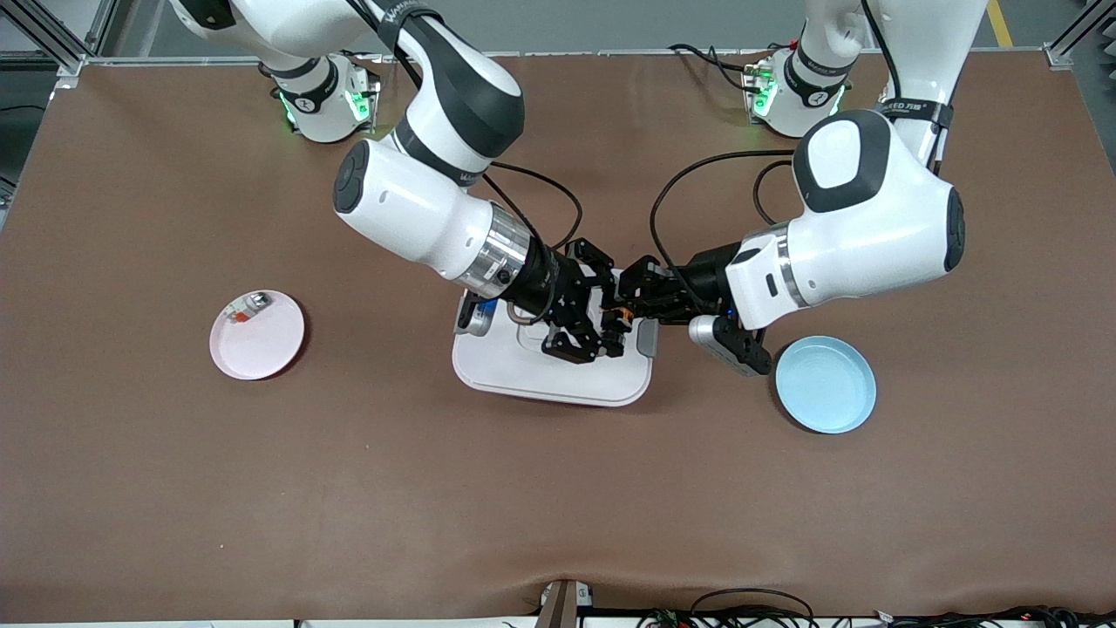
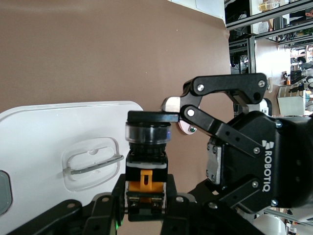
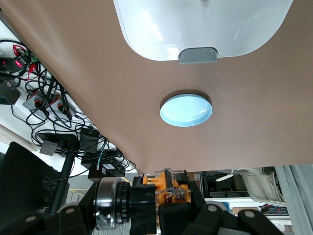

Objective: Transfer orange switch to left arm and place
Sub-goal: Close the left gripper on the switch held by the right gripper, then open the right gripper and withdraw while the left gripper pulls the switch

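The orange switch point(image 1: 615, 314) is held in the air over the white box point(image 1: 523, 366), at the edge toward the left arm's end. My left gripper point(image 1: 629, 301) is shut on its orange and black base, a pad on each side in the left wrist view point(image 2: 145, 196). My right gripper point(image 1: 609, 316) grips it lengthwise. One of its fingers point(image 2: 151, 117) lies flat on the cap of the switch point(image 2: 146, 147). In the right wrist view the switch point(image 3: 146, 200) lies crosswise between the right gripper's point(image 3: 146, 210) spread jaws. The box lid and handle show under it point(image 2: 44, 132).
A pink plate point(image 1: 261, 344) toward the right arm's end holds a small clear, silver and red item point(image 1: 244, 310). A blue plate point(image 1: 824, 384) lies toward the left arm's end, beside the box's grey clip point(image 3: 198, 55); it also shows in the right wrist view point(image 3: 186, 110).
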You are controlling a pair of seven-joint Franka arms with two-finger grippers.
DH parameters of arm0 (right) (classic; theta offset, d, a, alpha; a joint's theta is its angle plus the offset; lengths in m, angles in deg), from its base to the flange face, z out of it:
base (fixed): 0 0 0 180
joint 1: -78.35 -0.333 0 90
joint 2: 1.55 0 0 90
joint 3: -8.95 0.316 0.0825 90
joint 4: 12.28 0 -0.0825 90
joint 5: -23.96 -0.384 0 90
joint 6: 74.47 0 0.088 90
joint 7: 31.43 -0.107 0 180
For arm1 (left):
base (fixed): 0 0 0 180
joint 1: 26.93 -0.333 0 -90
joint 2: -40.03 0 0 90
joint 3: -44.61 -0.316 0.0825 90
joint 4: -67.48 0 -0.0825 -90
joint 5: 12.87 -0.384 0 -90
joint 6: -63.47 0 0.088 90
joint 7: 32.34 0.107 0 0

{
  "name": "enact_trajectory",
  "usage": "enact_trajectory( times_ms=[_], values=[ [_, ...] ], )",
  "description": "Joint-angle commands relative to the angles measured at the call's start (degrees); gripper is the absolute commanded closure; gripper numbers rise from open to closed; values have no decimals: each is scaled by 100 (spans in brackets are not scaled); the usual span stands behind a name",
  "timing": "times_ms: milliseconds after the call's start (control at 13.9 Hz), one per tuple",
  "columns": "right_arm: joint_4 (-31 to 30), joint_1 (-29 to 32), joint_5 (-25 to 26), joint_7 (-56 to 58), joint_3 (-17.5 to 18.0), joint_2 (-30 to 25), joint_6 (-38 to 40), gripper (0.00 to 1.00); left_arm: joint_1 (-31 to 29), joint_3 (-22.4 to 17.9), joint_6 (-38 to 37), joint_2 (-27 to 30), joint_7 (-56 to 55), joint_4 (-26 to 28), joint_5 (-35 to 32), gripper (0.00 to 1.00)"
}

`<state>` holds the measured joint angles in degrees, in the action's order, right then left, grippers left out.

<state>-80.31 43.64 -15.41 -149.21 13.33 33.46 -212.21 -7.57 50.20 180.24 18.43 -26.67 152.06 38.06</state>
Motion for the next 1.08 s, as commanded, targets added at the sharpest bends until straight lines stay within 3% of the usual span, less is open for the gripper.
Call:
enact_trajectory(
  times_ms=[0,360,504,648,865,937,1009],
  values=[
    [273,-97,44,-220,-42,163,-42,0,-2,12,-14,-2,66,-38,137,100],
    [264,-97,79,-168,-42,146,-25,0,-133,12,-137,164,22,-38,32,100],
    [255,0,472,-71,-34,85,133,0,-204,-23,-400,314,22,-47,-160,100],
    [247,114,895,209,-34,-56,946,0,-467,-5,-698,463,22,-56,-398,100],
    [247,482,905,1393,-34,-372,2273,0,-871,12,-1409,736,30,-117,-1038,100],
    [203,562,1018,1876,-51,-547,2870,0,-1029,12,-1777,745,83,-387,-1293,100],
    [107,589,1455,2655,-51,-792,3563,0,-1170,12,-2172,745,135,-625,-1531,100]
  ],
)
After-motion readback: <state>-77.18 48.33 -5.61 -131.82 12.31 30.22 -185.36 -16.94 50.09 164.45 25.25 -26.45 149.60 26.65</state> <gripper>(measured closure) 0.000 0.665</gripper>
